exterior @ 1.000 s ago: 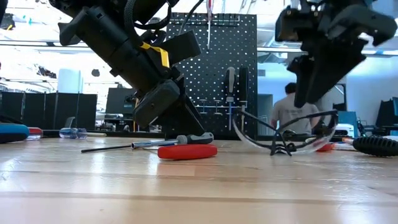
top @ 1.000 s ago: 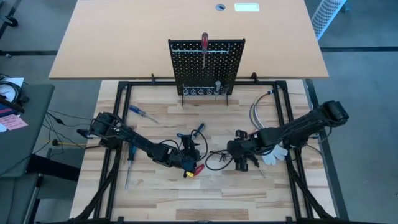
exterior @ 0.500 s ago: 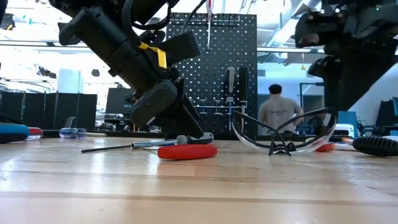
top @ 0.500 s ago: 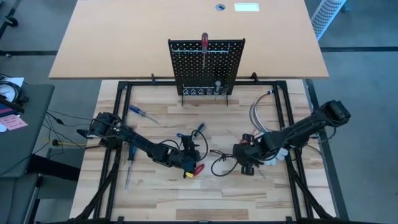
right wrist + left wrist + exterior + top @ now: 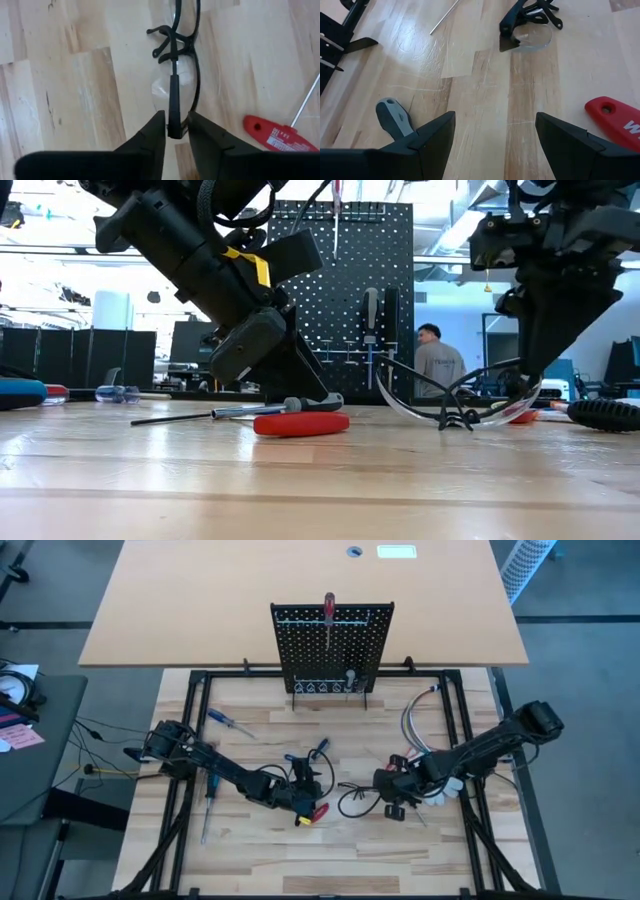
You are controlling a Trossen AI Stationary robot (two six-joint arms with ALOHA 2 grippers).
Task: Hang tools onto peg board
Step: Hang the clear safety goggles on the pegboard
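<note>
The right gripper [image 5: 175, 131] was seen clamped on a safety glasses [image 5: 175, 75] temple arm. The left gripper [image 5: 495, 132] stood wide apart over a red-handled screwdriver [image 5: 290, 420]. Several screwdrivers [image 5: 329, 612] hung on the peg board [image 5: 310, 650].

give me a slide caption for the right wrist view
Right gripper closing on the temple arm of safety glasses, red tool handle nearby.

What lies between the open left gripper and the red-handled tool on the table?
Nothing visible. In the left wrist view the left gripper has its fingers spread over bare wood, with the red-handled tool just beside one finger. The safety glasses lie farther off, where the right gripper is closing on one of their temple arms.
</note>
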